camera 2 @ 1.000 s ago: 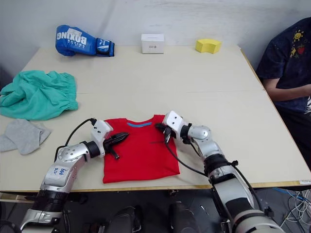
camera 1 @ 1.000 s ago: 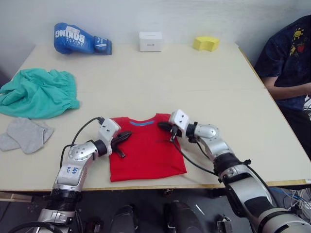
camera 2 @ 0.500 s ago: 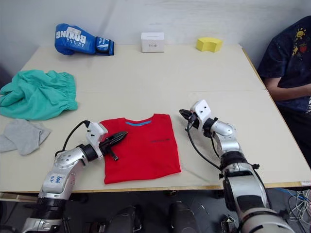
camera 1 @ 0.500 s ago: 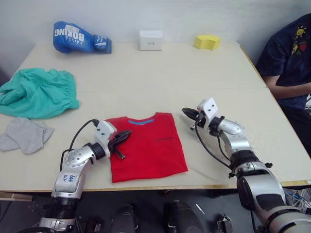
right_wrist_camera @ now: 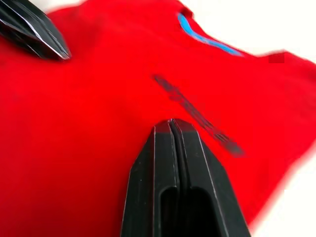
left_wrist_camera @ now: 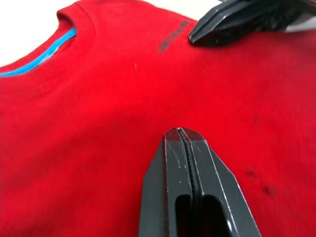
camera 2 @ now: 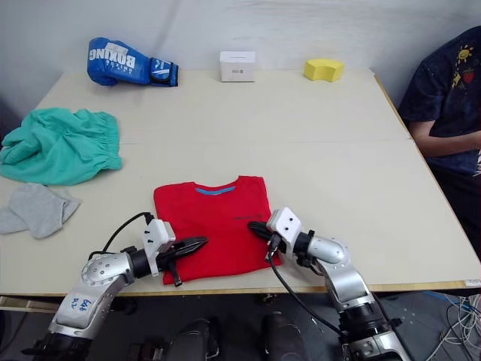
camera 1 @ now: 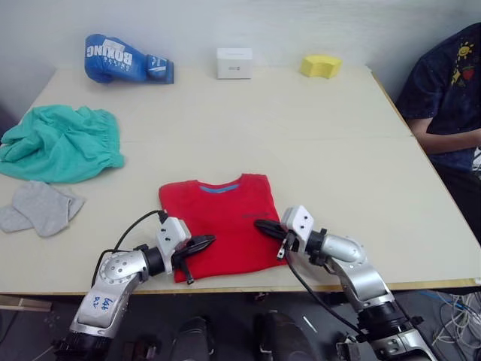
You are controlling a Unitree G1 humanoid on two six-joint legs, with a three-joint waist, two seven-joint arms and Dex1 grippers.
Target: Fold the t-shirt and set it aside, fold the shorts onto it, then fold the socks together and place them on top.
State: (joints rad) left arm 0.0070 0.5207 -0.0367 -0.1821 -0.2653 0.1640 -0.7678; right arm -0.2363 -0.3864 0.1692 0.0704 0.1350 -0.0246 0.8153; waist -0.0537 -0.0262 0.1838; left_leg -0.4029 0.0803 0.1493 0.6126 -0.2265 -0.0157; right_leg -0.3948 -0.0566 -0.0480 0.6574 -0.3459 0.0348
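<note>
Lying crumpled at the far left of the table (camera 1: 316, 128): teal shorts (camera 1: 60, 143), gathered waistband bunching along the right edge. Sitting just in front of them, nearer the front edge, a pair of light grey socks (camera 1: 39, 207), flat and overlapping. Resting at the back left corner, a blue boxing glove (camera 1: 124, 59).

Lying flat near the front middle of the table: the red t-shirt (camera 1: 222, 222), folded into a neat rectangle with sleeves tucked out of sight, blue collar band showing at the far edge, small dark chest mark sitting right of centre.

Reaching in over the shirt's front left corner: the left gripper (camera 1: 203, 242), fingers pressed tight together with nothing between them, tip hovering at or just above the red cloth. In the left wrist view, that clenched tip (left_wrist_camera: 180, 132) pointing across the shirt toward the chest mark, the other gripper's black tip showing at the far side.

Coming in over the shirt's right edge: the right gripper (camera 1: 264, 226), likewise clamped closed on nothing, tip lying over the cloth just beside the chest mark. In the right wrist view, dark lettering running just ahead of the closed fingers (right_wrist_camera: 170, 148).

Sitting along the back edge, a white box (camera 1: 234, 63) and a yellow block (camera 1: 320, 66). Sitting at the far right beside the table, a person (camera 1: 443, 98) in a dark printed shirt.
</note>
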